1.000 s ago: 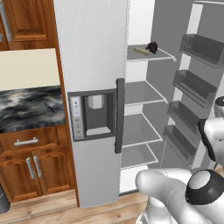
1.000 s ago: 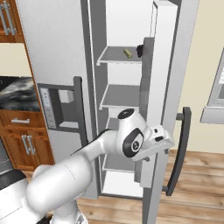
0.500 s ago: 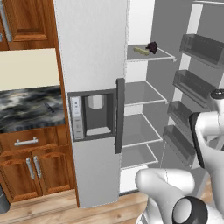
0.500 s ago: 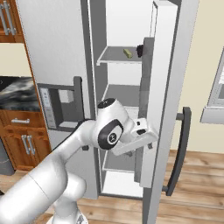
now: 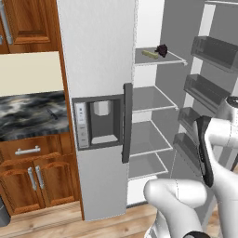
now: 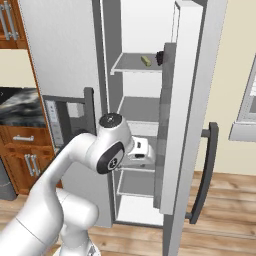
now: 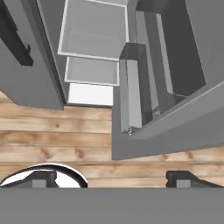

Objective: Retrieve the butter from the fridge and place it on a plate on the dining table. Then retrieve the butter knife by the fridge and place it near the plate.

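Observation:
The fridge (image 5: 100, 69) stands with its left door shut and its right door (image 6: 187, 100) swung open. The butter (image 5: 149, 54), a small pale olive stick, lies on the top shelf beside a small dark item (image 5: 161, 49); it is also on that shelf in the right base view (image 6: 146, 60). My hand (image 6: 141, 149) hangs in front of the middle shelves, well below the butter. In the hand view my gripper (image 7: 113, 178) is open, empty, and looks down at the lower shelves and the wooden floor. A slim dark thing (image 5: 54, 113) on the counter may be the butter knife. Plate and dining table are out of view.
The open door carries several grey bins (image 5: 214, 50) on its inner side, close to my forearm (image 5: 218, 148). A marbled counter (image 5: 28, 116) over wooden cabinets (image 5: 32, 183) adjoins the fridge on the left. A wooden floor (image 7: 57, 131) lies below.
My arm has swung: the elbow moved left in the right base view and the forearm rose at the right of the left base view. The gripper stayed open. Butter and fridge are unmoved.

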Controlling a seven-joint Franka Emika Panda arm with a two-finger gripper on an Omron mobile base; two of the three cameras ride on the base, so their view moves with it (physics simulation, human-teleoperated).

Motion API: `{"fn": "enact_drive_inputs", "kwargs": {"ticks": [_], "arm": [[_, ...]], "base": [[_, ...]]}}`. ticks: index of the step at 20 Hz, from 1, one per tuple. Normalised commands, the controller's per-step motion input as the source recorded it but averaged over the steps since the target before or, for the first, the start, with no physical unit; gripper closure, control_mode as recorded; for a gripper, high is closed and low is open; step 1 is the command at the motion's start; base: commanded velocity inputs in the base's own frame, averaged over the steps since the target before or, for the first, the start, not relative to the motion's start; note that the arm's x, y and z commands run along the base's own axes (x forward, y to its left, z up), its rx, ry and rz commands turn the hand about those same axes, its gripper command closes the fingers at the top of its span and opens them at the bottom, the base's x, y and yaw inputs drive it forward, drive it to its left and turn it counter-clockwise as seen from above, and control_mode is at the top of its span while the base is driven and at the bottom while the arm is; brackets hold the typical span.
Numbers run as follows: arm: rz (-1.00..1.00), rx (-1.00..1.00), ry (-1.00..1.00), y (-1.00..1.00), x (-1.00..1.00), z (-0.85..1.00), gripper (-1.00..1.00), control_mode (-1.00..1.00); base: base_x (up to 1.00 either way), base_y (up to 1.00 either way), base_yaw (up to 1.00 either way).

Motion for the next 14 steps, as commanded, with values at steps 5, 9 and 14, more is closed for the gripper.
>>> {"fn": "enact_drive_inputs", "kwargs": {"ticks": [5, 9, 14], "arm": [[-0.01, 0.1, -0.08, 0.99, 0.65, 0.19, -1.0, -1.0], [-0.17, 0.14, 0.0, 0.84, 0.67, 0.0, -1.0, -1.0], [-0.16, 0.22, 0.0, 0.56, 0.26, 0.02, -1.0, -1.0]], "base": [[0.0, 0.0, 0.0], [0.0, 0.0, 0.0], [0.0, 0.0, 0.0]]}}
